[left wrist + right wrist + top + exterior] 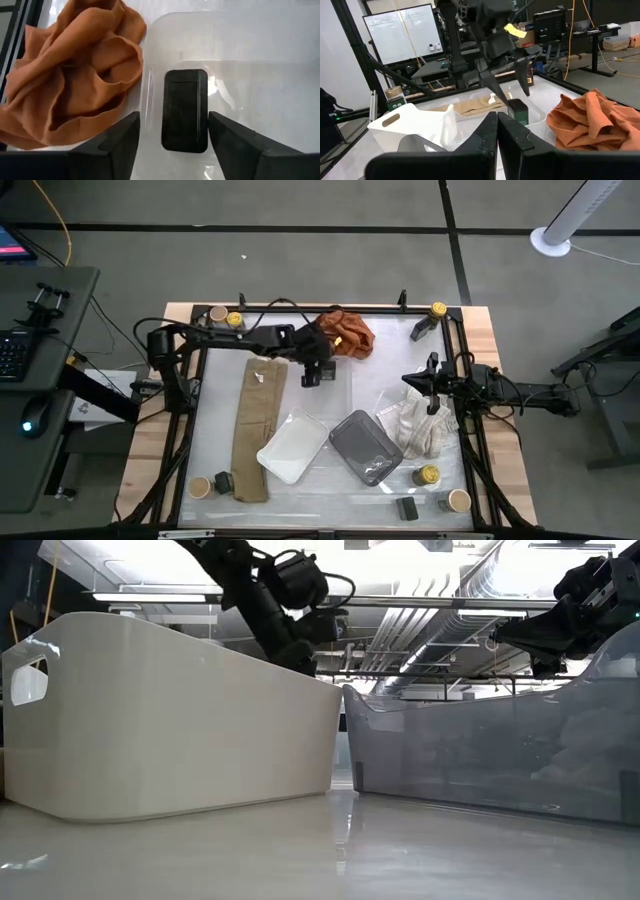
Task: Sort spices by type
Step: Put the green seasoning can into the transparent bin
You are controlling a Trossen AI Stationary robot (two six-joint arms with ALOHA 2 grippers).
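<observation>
Left gripper (pixel 172 130) open, its fingers (pixel 227 135) flanking a black rectangular box (pixel 184 110) without clamping it. The box stands upright in a clear tray (pixel 260 65) near the desk's far edge, just beside the orange cloth (pixel 75 75). Right gripper (pixel 497 131) closed, empty, near the desk's right edge.

Labels on the far jars (pixel 226 318) unreadable.

Black box (pixel 184 110) shown beside rust-orange cloth (pixel 75 75); white tray (pixel 294 447) and grey tray (pixel 366 447) are seen alongside a tan cloth strip (pixel 256 425); jar lids (pixel 427 475) are coloured yellow.
</observation>
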